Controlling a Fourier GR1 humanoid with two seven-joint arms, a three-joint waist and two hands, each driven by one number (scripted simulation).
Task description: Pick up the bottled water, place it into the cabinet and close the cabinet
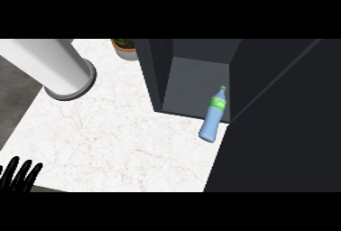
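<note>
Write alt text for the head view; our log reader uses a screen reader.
A blue water bottle with a green label lies tilted at the mouth of an open dark cabinet, cap end inside, base on the white marble counter. The left robot hand rests open at the lower left edge; a potted plant stands beside the cabinet.

Head view looks steeply down onto counter (120,135).
</note>
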